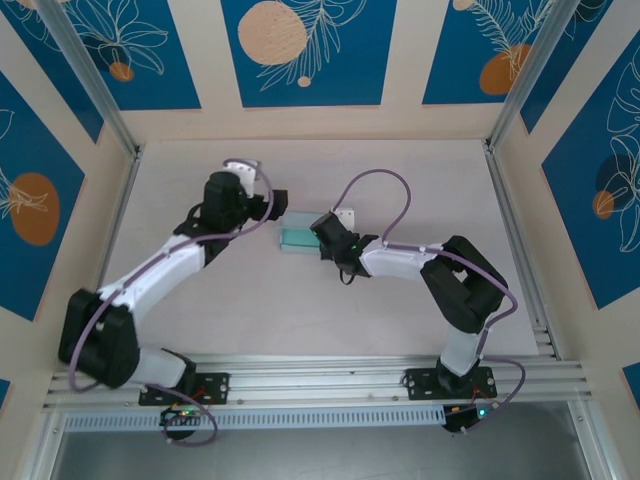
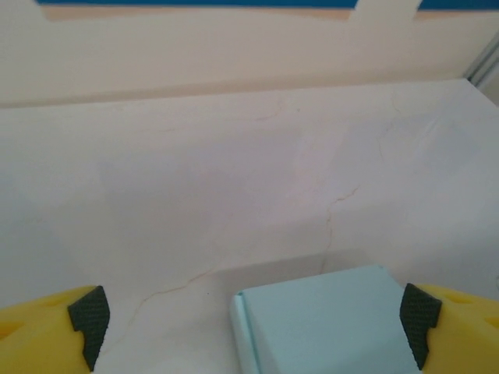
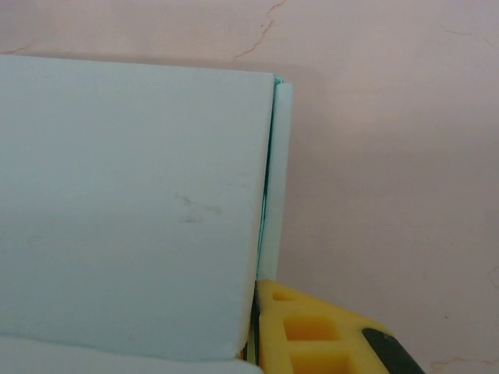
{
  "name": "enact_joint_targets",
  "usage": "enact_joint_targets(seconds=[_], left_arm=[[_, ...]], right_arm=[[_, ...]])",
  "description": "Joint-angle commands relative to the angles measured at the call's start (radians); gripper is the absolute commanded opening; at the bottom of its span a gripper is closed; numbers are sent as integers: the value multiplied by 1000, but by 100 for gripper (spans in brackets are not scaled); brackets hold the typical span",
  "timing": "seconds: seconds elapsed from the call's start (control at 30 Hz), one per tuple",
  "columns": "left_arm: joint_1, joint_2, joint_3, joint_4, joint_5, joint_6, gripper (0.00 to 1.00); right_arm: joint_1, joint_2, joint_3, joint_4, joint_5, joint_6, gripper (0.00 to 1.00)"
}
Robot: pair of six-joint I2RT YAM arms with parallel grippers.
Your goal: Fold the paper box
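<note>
Paper box — light blue | left gripper spread, just beside it | right gripper — closure unclear

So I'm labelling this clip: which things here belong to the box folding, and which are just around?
Job: paper box, left gripper, right gripper.
Just around: table, blue patterned wall panels, aluminium rail.
</note>
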Motion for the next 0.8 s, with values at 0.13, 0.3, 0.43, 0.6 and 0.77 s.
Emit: enact_joint_targets(seconds=[0.13,0.3,0.43,0.6,0.77], left_arm=[[-22,279,221,-217,75,114,90],[-38,392,239,-236,89,111,86],[-39,430,214,-210,82,82,84],[-40,461,177,-163,74,45,83],[-39,480,124,-85,47,-1,82]], right_arm=[[18,36,12,-86,25,-2,13],[27,30,10,-114,38,0,18],[35,25,8,-133,46,-5,23],[49,-6,-3,-145,36,-17,37],[69,-57,-29,-168,25,-18,55]])
